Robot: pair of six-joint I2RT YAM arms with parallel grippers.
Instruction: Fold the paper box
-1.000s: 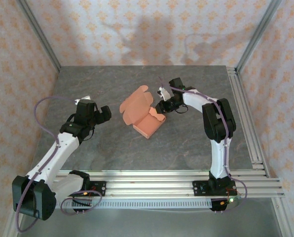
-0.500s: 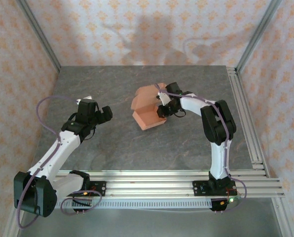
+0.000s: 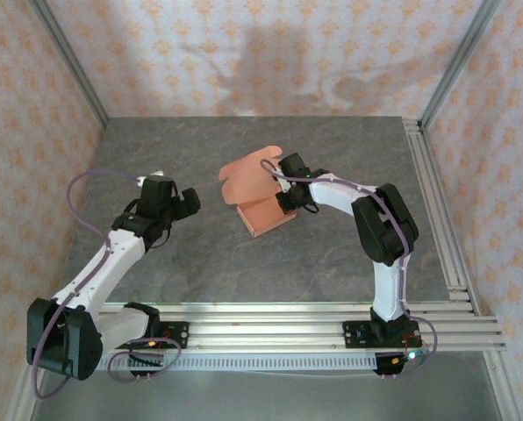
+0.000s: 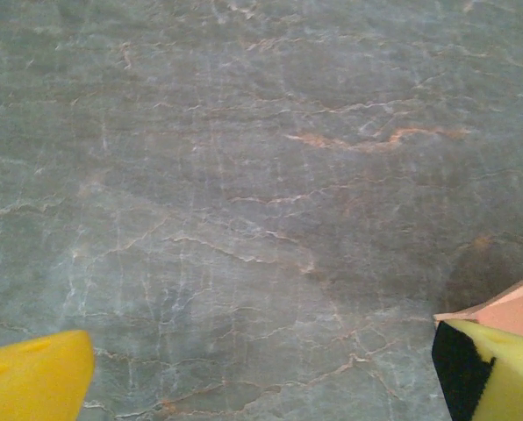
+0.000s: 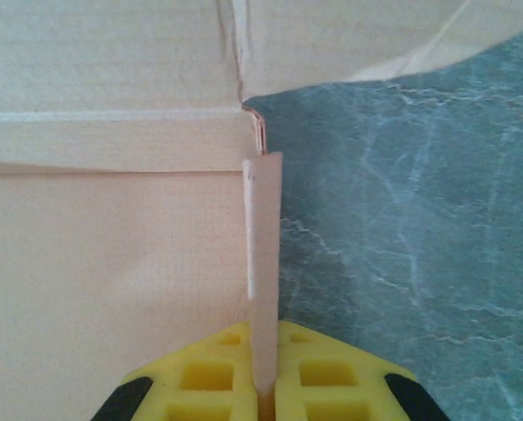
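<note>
The grey bench (image 3: 244,263) is big and smooth, so the first worry is sliding. If the right arm pulls or pushes sideways, the whole paper box (image 3: 260,210) could skate across it, because nothing else holds the box down. The box sits near the middle of the bench, a bit toward the far side. It is half made, with its lid part open behind the tray part.

The left end effector (image 3: 188,203) hangs well apart from the box, on the left, with its fingers spread wide and nothing between them. In its own camera, a corner (image 4: 507,309) of the box peeks in at the right edge. If this arm comes in to help too fast, it could bump that corner and knock the box crooked.

The right end effector (image 3: 282,195) is at the right side of the box. Its yellow pads (image 5: 200,379) are pressed together on a thin side flap (image 5: 263,254) that stands up on its edge. The card is thin. If the arm twists or tugs hard, the flap could bend in the wrong place, get a crease, or tear at the little slit (image 5: 237,70) by the fold. If the pinch is weak, the flap could slip out and flop back down.
</note>
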